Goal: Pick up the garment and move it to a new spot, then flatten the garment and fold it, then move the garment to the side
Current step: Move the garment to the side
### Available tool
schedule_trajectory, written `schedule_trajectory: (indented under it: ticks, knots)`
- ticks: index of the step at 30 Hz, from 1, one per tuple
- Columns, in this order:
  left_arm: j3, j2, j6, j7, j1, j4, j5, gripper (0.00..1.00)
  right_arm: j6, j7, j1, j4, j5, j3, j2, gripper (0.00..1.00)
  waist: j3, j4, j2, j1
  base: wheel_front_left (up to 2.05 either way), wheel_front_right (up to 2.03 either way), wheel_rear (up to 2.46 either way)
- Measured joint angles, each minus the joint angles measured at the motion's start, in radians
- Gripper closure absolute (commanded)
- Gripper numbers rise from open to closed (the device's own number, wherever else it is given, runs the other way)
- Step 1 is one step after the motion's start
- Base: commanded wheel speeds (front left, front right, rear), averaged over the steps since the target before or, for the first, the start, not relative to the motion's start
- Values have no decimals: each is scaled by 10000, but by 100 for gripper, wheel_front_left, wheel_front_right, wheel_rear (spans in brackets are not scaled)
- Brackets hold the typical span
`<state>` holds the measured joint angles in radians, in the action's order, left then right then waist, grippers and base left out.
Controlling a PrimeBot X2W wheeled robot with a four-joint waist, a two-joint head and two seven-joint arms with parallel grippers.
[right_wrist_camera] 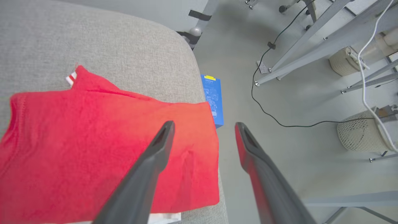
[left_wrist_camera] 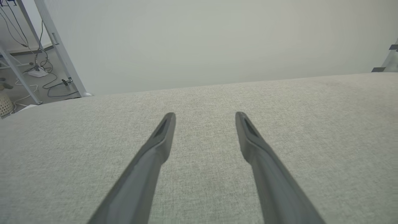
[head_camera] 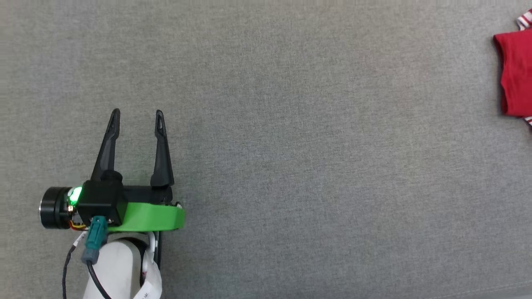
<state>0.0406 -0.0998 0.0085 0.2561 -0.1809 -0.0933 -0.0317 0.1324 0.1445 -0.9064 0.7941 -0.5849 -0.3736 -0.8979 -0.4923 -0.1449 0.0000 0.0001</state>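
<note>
The garment point(right_wrist_camera: 93, 146), a red shirt with a bit of red-and-white striped trim showing, lies folded on the grey cloth surface point(head_camera: 291, 145) by its rounded corner. In the head view only its left part point(head_camera: 517, 74) shows at the far right edge. My right gripper point(right_wrist_camera: 203, 124) hangs open above the garment's edge; one finger is over the red cloth, the other over the floor, and nothing sits between them. My left gripper point(head_camera: 137, 112) rests open at the lower left over bare surface point(left_wrist_camera: 205, 146), far from the garment.
Off the surface's corner a blue box point(right_wrist_camera: 214, 99) stands on the floor. Grey metal frame legs point(right_wrist_camera: 311, 46), a black cable point(right_wrist_camera: 279, 118) and pale mesh baskets point(right_wrist_camera: 360, 135) lie beyond. A pale wall point(left_wrist_camera: 217, 40) backs the surface's far edge.
</note>
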Motion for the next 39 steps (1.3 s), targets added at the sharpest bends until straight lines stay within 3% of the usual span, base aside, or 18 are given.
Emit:
schedule_trajectory:
  ticks: [4, 8, 12, 19, 26, 33, 39]
  knots:
    - [54, 94, 19, 0, 464, 182, -113, 0, 0, -1254, 14, -433, 462, 374, 194, 0, 630, 127, 0, -1, 0, 0, 0]
    - [13, 148, 92, 0, 1000, 291, -224, 0, 0, -2824, 94, -1022, 1168, 1041, 934, 0, 1294, 255, 0, -2, 0, 0, 0]
    - [-59, 196, 140, 0, 1390, 393, -286, 0, 0, -3641, 865, -1726, 1728, 1848, 1868, 0, 1952, 405, 0, -1, 0, 0, 0]
    - [-265, 274, 226, 0, 1899, 533, -470, 0, 0, -3973, 2752, -4107, 2673, 3294, 3900, 0, 2981, 742, 0, -2, 0, 0, 0]
    - [-336, 318, 234, 0, 2170, 752, -571, 0, 0, -4033, 4994, -6389, 3457, 3705, 6057, 0, 3722, 1116, 0, -2, 0, 0, 0]
    - [-242, 347, 211, 0, 2278, 1066, -571, 0, -4, -4040, 7076, -6527, 3517, 3507, 7223, 0, 4179, 1519, 0, -2, 0, 0, 0]
    - [-213, 368, 159, 0, 2467, 1256, -573, 0, -6, -4040, 8527, -6826, 3557, 3707, 7724, 0, 4590, 1710, 0, -2, 0, 0, 0]
